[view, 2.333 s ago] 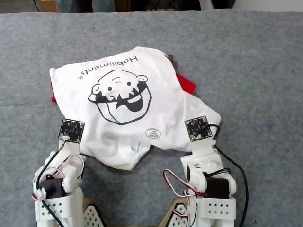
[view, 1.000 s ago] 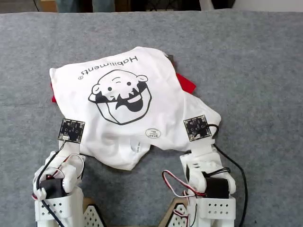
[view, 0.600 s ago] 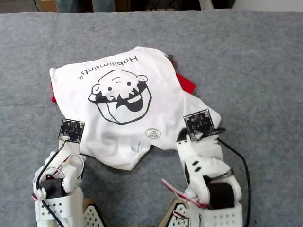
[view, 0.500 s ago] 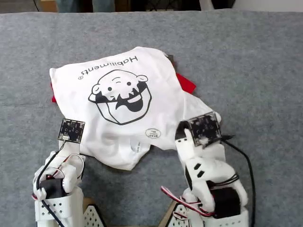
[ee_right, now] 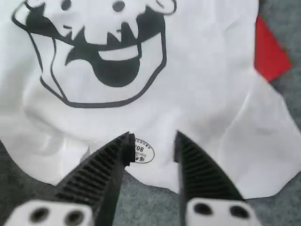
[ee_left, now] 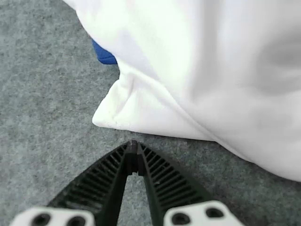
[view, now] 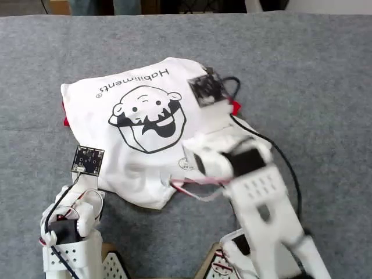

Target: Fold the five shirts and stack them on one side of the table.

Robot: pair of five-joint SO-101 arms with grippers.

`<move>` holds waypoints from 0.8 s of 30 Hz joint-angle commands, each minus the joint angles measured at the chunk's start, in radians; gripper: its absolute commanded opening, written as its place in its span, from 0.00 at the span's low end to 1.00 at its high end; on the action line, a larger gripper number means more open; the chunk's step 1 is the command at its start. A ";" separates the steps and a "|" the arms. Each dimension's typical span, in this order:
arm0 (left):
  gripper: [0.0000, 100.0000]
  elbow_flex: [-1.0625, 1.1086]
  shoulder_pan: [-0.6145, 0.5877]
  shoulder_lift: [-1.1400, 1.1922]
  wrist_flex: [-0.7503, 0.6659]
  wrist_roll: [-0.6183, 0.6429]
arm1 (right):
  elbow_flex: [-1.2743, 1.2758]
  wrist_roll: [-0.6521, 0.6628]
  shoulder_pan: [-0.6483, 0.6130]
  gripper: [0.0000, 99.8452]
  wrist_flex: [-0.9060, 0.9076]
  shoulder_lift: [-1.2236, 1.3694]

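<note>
a: where's the white shirt [view: 145, 122]?

b: spread out with the print facing up, left of centre in the high view, on the grey worktop [view: 314, 64]. a red shirt [view: 65, 121] peeks out from under it at its left edge and again on its right side. the left wrist view also shows a bit of blue cloth [ee_left: 103, 52] tucked under its edge.

a: and the right gripper [ee_right: 152, 140]?

b: its fingers stand apart with nothing held. it's over the white shirt, and the small round label [ee_right: 143, 153] shows between the tips. in the high view the right arm [view: 250, 174] stretches from the lower right across the shirt's right part toward the upper middle of the frame.

a: left gripper [ee_left: 133, 155]?

b: fingers pressed together, nothing between them, over bare worktop just short of a folded corner of the white shirt. in the high view that arm sits at the lower left, at the shirt's near edge.
</note>
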 commanded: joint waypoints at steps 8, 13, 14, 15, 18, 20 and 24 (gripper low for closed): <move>0.03 0.013 0.002 -0.002 -0.012 -0.005 | -0.097 -0.041 -0.051 0.23 -0.147 0.492; 0.03 0.013 0.002 -0.002 -0.012 -0.005 | -0.154 -0.040 -0.049 0.05 -0.114 0.519; 0.03 0.013 0.002 -0.002 -0.012 -0.005 | -0.159 -0.040 -0.049 0.06 -0.094 0.519; 0.03 0.013 0.002 -0.002 -0.012 -0.005 | -0.166 -0.043 -0.049 0.04 -0.072 0.515; 0.03 0.013 0.002 -0.002 -0.012 -0.005 | -0.200 -0.044 -0.041 0.02 0.038 0.479; 0.03 0.013 0.002 -0.002 -0.012 -0.005 | -0.242 -0.044 -0.025 0.01 0.130 0.429; 0.03 0.013 0.002 -0.002 -0.012 -0.005 | -0.363 -0.040 0.048 0.01 0.298 0.277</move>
